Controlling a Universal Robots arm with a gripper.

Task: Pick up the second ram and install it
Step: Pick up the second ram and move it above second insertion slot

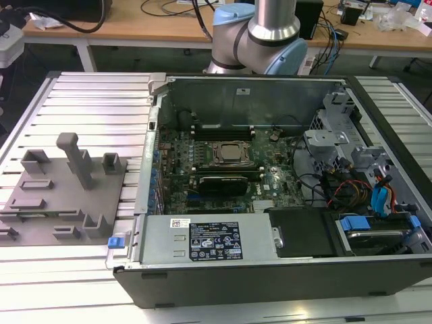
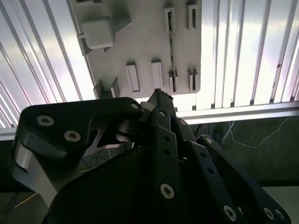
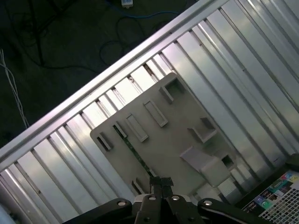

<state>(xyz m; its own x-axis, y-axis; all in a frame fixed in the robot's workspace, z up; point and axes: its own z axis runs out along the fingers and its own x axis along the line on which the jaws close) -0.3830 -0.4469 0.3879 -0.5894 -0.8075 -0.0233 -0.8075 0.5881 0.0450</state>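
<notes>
On the exterior view's left, the grey fixture plate (image 1: 67, 196) lies on the ribbed desk (image 1: 88, 101). In the second wrist view, the second ram (image 2: 171, 51) stands on edge between the plate's blocks, apparently held upright for gripping. The gripper (image 2: 161, 94) hangs near the ram's end, jaws clenched together and empty. The open computer case (image 1: 270, 287) sits to the right.

arm (image 1: 260, 30) — upright column in exterior view | gripper (image 3: 161, 181) — fingertips together (in both wrist views)

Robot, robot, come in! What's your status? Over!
Gripper over the grey fixture plate. Second ram on edge in plate's slots, not lifted. Nothing blocking it.
</notes>
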